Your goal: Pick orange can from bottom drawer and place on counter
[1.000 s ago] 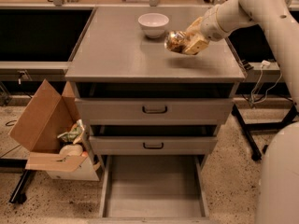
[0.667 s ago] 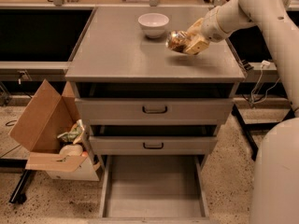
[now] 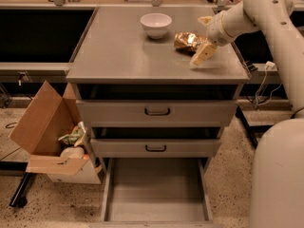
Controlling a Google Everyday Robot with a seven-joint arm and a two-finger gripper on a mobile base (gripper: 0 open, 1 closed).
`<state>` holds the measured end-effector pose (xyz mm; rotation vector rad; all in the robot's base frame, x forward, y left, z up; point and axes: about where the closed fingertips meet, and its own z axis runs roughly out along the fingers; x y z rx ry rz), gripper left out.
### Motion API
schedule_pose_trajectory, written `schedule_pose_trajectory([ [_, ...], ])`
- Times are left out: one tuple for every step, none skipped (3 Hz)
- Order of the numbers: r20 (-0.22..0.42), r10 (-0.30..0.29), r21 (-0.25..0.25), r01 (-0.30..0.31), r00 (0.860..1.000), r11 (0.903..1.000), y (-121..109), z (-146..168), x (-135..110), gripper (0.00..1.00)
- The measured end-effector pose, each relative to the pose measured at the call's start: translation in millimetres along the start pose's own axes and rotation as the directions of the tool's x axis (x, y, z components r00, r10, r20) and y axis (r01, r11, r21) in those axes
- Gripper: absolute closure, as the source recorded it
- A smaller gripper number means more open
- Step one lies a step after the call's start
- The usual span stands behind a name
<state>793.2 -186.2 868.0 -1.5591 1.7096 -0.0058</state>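
1. The orange can (image 3: 186, 41) is shiny golden-orange, mottled with brown.
2. The gripper (image 3: 204, 37), over the right part of the counter (image 3: 123, 56) just beside the can, is cream-white, and its jaws, spread apart, are pale yellowish tan.
3. The counter is plain matte grey.
4. The bottom drawer (image 3: 156, 189) is plain grey.
5. The bowl (image 3: 156, 24) is plain white.
6. The upper drawers (image 3: 118, 113) are grey with black handles (image 3: 157, 111).
7. The cardboard box (image 3: 35, 122) is brown.
8. The floor (image 3: 52, 203) is beige with dark speckles.
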Motion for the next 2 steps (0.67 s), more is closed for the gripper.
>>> schedule_pose_trajectory([
  [0.004,0.000,0.005,0.000,1.000,1.0000,-1,-1,1,0.00],
  [0.034,-0.014,0.079,0.011,0.999,0.9968,-3,-29,-4,0.00],
])
